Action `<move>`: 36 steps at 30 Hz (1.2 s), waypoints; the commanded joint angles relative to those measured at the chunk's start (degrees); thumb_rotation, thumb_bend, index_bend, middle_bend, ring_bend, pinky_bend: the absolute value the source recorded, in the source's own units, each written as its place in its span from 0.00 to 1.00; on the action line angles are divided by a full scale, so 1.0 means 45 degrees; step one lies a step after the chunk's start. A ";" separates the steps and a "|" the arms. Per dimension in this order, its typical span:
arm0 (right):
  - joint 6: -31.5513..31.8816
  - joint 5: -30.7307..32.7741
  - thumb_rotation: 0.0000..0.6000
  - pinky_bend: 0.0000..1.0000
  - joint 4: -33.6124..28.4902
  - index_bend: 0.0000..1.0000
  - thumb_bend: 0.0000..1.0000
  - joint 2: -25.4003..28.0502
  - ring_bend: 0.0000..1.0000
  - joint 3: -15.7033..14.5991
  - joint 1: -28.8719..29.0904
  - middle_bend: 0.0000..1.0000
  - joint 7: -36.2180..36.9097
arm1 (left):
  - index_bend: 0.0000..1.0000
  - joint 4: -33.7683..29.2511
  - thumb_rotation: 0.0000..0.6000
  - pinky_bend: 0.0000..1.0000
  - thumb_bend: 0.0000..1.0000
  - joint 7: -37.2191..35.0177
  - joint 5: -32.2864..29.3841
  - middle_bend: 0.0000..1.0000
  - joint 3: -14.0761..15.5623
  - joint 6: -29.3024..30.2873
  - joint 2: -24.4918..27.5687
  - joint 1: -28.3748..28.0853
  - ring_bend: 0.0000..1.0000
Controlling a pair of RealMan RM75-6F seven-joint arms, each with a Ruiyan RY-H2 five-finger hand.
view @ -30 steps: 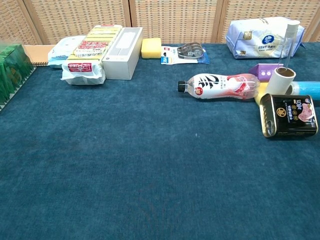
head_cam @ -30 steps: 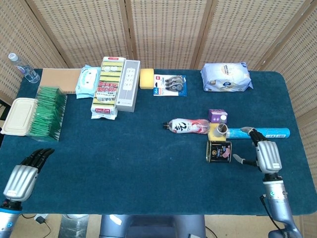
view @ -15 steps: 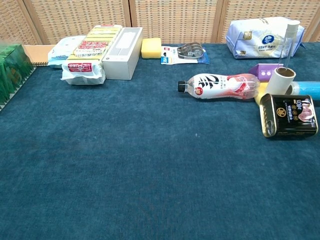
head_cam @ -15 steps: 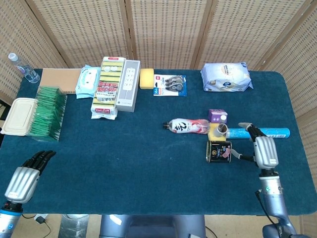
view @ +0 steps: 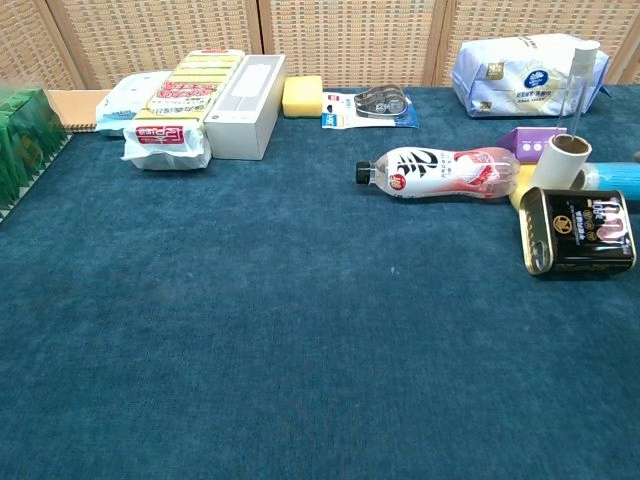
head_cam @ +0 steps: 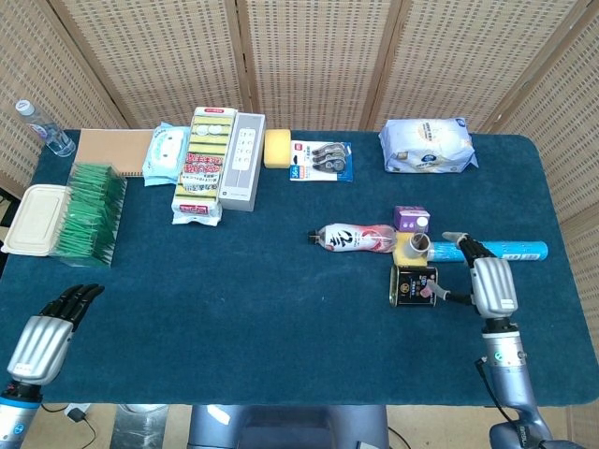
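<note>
Where woven screens (head_cam: 309, 56) close behind: blue-carpeted table (head_cam: 234, 309); scattered goods.

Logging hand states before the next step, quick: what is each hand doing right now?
Left hand: open, holding nothing, at the table's near edge.
Right hand: open, holding nothing, beside the black can.

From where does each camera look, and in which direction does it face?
Head view: high above the near edge, looking down on the whole table; shows left hand and right hand.
Chest view: lower, but well above the table, facing the far screen; no hands show.
Both share the black can and the lying bottle.
</note>
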 commanded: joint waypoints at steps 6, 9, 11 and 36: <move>0.0051 0.0079 0.90 0.48 -0.0081 0.24 0.16 0.0041 0.36 0.0027 0.0000 0.30 0.0029 | 0.10 -0.0059 1.00 0.33 0.18 0.0006 0.0123 0.18 0.0039 0.0146 0.0013 0.0053 0.15; 0.0078 0.0182 0.90 0.48 -0.0120 0.25 0.16 0.0022 0.37 0.0130 0.0015 0.31 0.0197 | 0.10 -0.0086 1.00 0.33 0.18 0.0028 0.0132 0.18 0.0042 0.0111 -0.0001 0.0035 0.15; 0.0066 0.0305 0.89 0.48 -0.0103 0.26 0.16 -0.0044 0.37 0.0221 0.0037 0.31 0.0311 | 0.10 -0.0081 1.00 0.33 0.18 0.0061 0.0153 0.18 0.0051 0.0106 -0.0028 0.0031 0.15; -0.1408 0.2111 0.89 0.48 0.0808 0.27 0.16 -0.1025 0.41 0.1082 0.0704 0.36 0.1180 | 0.10 0.0471 1.00 0.33 0.18 0.0214 0.0576 0.18 0.0221 0.0247 -0.0564 0.0033 0.15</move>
